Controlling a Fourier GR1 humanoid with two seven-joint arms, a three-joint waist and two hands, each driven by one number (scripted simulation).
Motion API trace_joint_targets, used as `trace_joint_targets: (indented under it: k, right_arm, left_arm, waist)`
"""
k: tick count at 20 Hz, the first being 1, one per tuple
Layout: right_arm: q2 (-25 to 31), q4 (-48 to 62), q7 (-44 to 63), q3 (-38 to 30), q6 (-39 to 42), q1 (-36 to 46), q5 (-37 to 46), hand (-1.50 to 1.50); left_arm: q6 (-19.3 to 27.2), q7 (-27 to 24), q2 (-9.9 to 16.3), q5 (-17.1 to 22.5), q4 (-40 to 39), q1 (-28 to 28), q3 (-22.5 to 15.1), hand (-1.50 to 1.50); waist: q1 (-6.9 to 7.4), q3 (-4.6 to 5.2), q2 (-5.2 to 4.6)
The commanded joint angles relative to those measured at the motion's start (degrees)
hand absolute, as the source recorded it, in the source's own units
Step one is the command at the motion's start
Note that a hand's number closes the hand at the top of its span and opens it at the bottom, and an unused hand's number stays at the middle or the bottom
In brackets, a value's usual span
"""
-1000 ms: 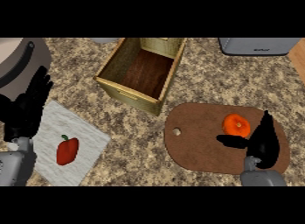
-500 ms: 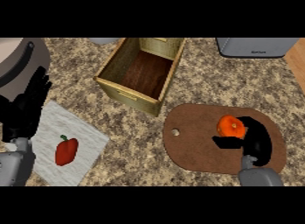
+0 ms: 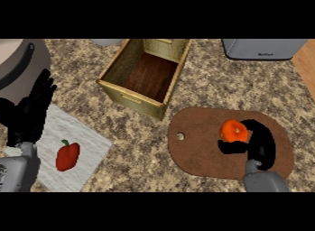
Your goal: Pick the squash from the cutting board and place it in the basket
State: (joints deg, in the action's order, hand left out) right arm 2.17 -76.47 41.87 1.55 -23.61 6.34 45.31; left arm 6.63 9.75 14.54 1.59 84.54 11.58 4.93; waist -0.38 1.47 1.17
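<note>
The speckled stone counter [image 3: 213,85] carries everything here, and on it is the wooden basket [image 3: 114,85], a deep open box standing up and to the left of the work. Below and right of it lies the brown cutting board [image 3: 196,151], and on the far left a grey cloth [image 3: 86,140] with a red pepper [image 3: 67,155] on it.

The step in hand looks to be the grasp itself. The right hand [image 3: 260,142] comes up over the board from the lower edge, forearm beneath it, its dark fingers curled over the right side and underside of the orange squash [image 3: 233,131], which sits on the board's upper right part. From where I stand the hand seems closed round the squash, though I cannot tell whether it has left the board.

By my reckoning, the next move calls for a lift straight up to get clear, then a carry up and leftward over the basket's near wall, and a release inside.

The left hand [image 3: 26,115] rests at the left edge, fingers straight and upright, holding nothing.
</note>
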Motion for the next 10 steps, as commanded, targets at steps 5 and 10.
trace_joint_targets:
  k: [5,10]
  right_arm:
    - [-2.09,1.12,-2.00,29.08,3.89,9.81,-3.61,1.50]
    - [-2.14,-0.99,-1.59,41.51,-2.21,17.61,-10.90,1.50]
  left_arm:
    - [-3.16,-0.30,-1.89,0.34,-0.17,3.47,-4.14,0.00]
    - [-4.18,0.20,-2.14,0.11,-1.29,6.17,-5.34,0.00]
  waist:
    - [10.48,-1.73,-2.60]
    - [12.27,-1.86,-2.96]
